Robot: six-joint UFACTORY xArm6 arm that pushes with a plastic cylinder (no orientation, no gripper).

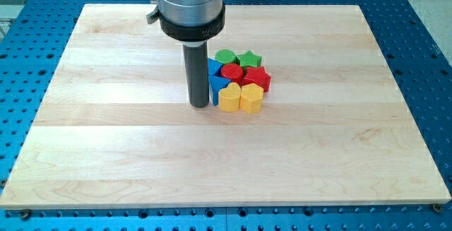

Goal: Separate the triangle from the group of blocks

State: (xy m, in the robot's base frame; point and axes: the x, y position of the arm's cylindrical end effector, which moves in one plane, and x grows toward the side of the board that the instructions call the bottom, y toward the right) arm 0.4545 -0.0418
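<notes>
A tight group of blocks sits a little above the board's middle. A blue triangle (pixel 215 86) lies at the group's left edge, with another blue block (pixel 213 67) just above it. Also in the group are a green round block (pixel 225 56), a green star (pixel 248 59), a red round block (pixel 232 72), a red star (pixel 256 78), a yellow heart (pixel 229 97) and a yellow block (pixel 251 97). My tip (pixel 199 105) stands right against the left side of the blue triangle, the rod partly hiding the blue blocks.
The wooden board (pixel 106 153) lies on a blue perforated table (pixel 21 12). The arm's grey cylindrical body (pixel 189 5) hangs over the board's top middle.
</notes>
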